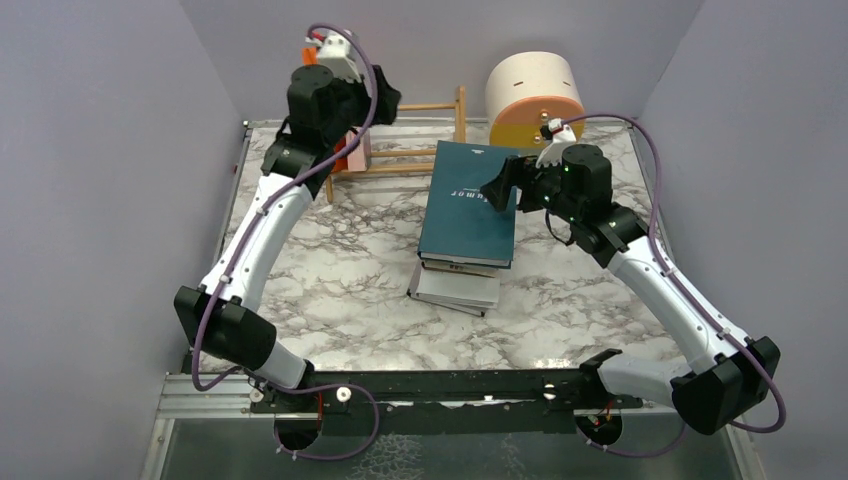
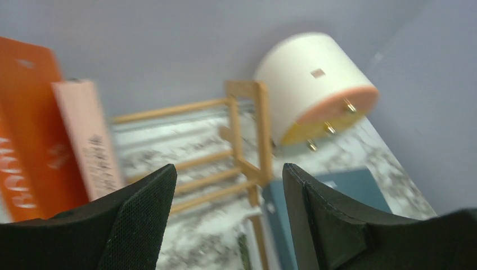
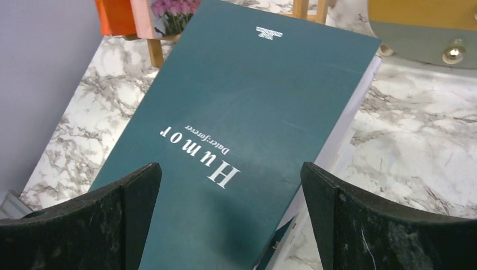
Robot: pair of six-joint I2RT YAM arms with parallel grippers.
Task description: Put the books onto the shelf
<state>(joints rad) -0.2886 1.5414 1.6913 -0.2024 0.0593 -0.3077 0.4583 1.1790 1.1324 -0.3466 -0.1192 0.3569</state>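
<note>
Two claws open and empty: one over a flat pile of books, one by the shelf [image 1: 420,140].

On the glossy grey-veined marble-look table [image 1: 340,300], nearest the arms, a few pale books [image 1: 455,285] lie flat and slightly askew, with a dark teal book [image 3: 242,101] on top, its cover matte and broad with white serif lettering. The right gripper [image 3: 229,169] hovers over that cover, its black, rough-textured fingers spread wide and holding nothing. Beyond, the light-wood shelf has round rungs and thin rails; an orange book [image 2: 22,129] and a slimmer pink book [image 2: 87,140] stand upright at its left end. The left gripper [image 2: 229,169] hangs above it, jaws apart, empty. Farthest back sits a round cream drawer unit [image 1: 535,95] with an orange-and-yellow face and small brass knobs.
</note>
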